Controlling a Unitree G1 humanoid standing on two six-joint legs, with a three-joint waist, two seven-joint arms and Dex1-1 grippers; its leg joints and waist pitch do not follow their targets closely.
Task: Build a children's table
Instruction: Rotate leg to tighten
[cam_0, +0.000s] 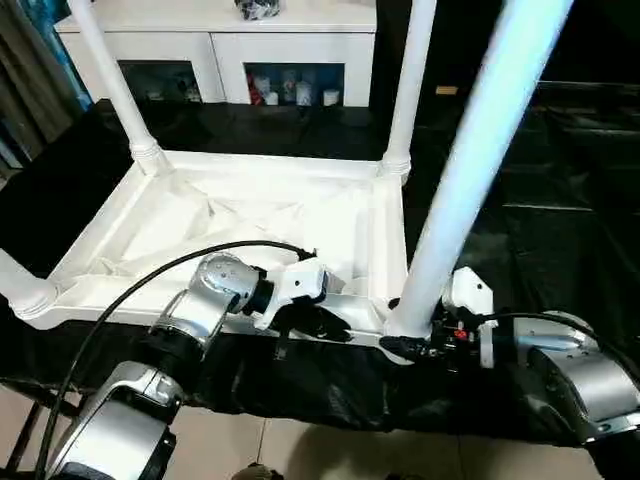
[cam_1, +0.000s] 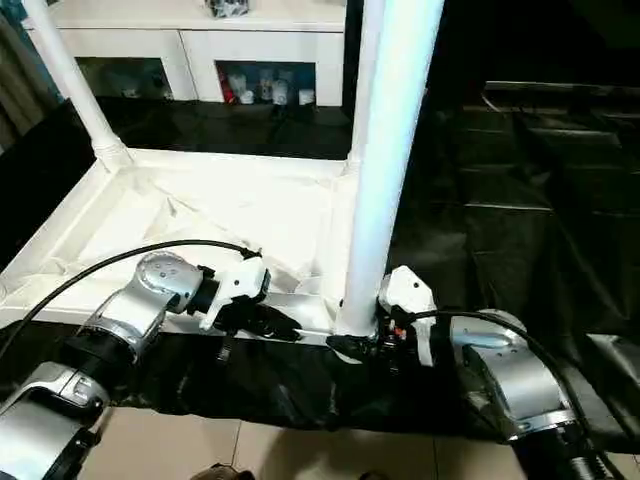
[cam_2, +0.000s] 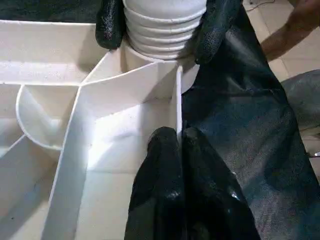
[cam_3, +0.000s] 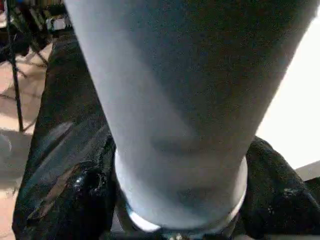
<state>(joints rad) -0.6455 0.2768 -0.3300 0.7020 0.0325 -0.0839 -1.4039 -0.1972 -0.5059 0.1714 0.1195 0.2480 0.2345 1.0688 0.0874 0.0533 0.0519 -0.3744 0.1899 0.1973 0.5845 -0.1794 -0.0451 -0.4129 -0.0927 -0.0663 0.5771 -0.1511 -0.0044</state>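
Observation:
The white table top (cam_0: 250, 215) lies upside down on a black cloth, ribbed side up. Legs stand in its far left (cam_0: 105, 80) and far right (cam_0: 412, 80) sockets, and another leg (cam_0: 12, 278) rises at the near left corner. A fourth leg (cam_0: 480, 150) stands tilted in the near right socket. My right gripper (cam_0: 405, 345) is shut around its ribbed base (cam_2: 165, 25), one black finger (cam_3: 75, 190) on each side. My left gripper (cam_2: 174, 137) is shut on the thin near wall (cam_2: 177, 100) of the top, right beside that socket.
A white cabinet (cam_0: 220, 45) with glass doors stands behind the work surface. The black cloth (cam_0: 540, 200) spreads wide to the right. A person's arm (cam_2: 292, 25) shows over the tiled floor beyond the table's near edge.

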